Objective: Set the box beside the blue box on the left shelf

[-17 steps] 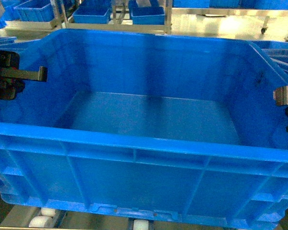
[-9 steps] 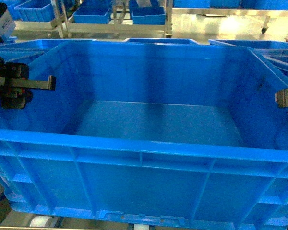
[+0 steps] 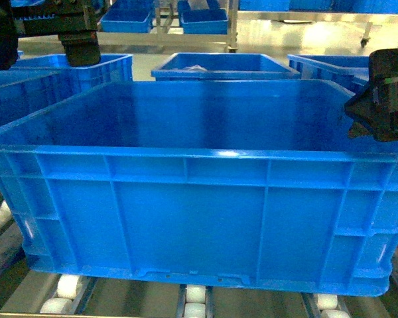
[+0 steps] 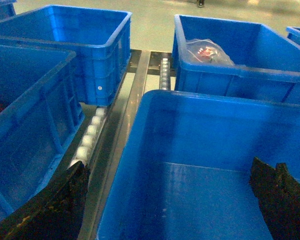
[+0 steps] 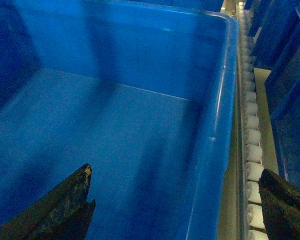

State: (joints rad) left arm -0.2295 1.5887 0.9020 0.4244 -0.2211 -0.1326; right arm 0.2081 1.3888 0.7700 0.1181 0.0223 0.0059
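Observation:
The box (image 3: 199, 199), a large bright blue ribbed crate, rests on the white rollers (image 3: 66, 288) of the left shelf (image 3: 33, 291). A blue box (image 3: 13, 99) stands just to its left, also seen in the left wrist view (image 4: 20, 125). My left gripper (image 3: 79, 40) hangs above the box's left rear corner. It is open (image 4: 167, 205), its fingers (image 4: 55, 210) standing either side of the box's left rim (image 4: 140, 130) without touching it. My right gripper (image 3: 385, 99) hovers by the right rim, open (image 5: 172, 205), gripping nothing. The box (image 5: 115, 125) is empty.
Another blue box (image 4: 240, 60) holding a clear plastic bag (image 4: 207, 50) stands behind the box, and one more (image 4: 65, 40) sits at the back left. A further blue box (image 5: 290, 100) borders the roller rail (image 5: 252, 135) on the right. Small blue trays (image 3: 202, 16) sit on a far rack.
Both grippers, hooked over the box's side walls before, have let go and risen clear. The box has dropped and now sits level on the rollers, farther from the camera.

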